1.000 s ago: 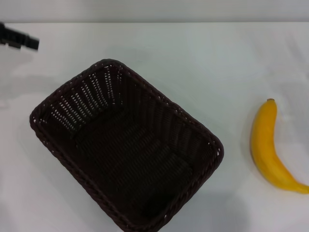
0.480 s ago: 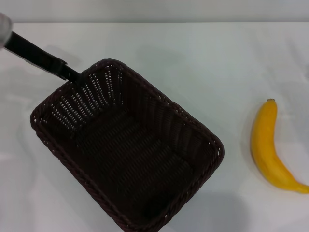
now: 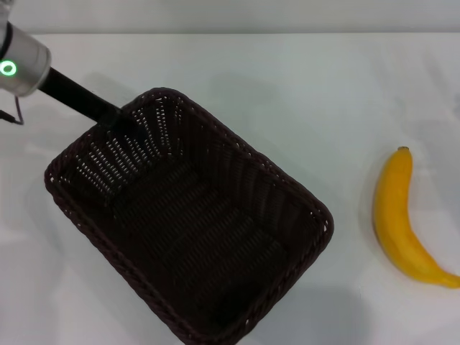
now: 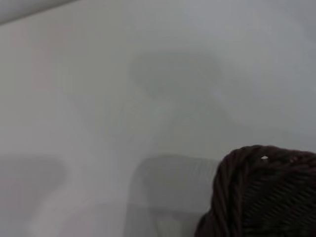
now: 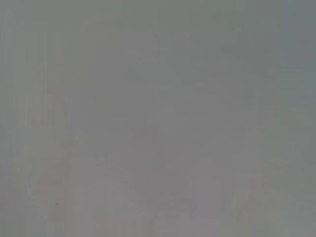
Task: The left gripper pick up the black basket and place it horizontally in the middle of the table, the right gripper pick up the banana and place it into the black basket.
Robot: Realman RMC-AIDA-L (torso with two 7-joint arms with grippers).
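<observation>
The black basket [image 3: 188, 223] sits open side up on the table [image 3: 302, 86], skewed — one short side faces the far left corner of the worktop, one rounded corner points toward the near edge, where the rim runs out of the head view. It lies left of the worktop's middle. Its inside holds nothing.

The left gripper [image 3: 108, 115] reaches in from the far left corner on a slim black arm behind a grey-silver cylinder with a green ring light. Its tip meets the basket's braided rim on the far left short side; I cannot tell how far its fingers are spread or whether they have hold of the rim. The left wrist view shows one rounded basket corner [image 4: 261, 195] close up above white tabletop.

The banana [image 3: 402, 219] lies well apart from the basket near the right edge, stem toward the far edge.
</observation>
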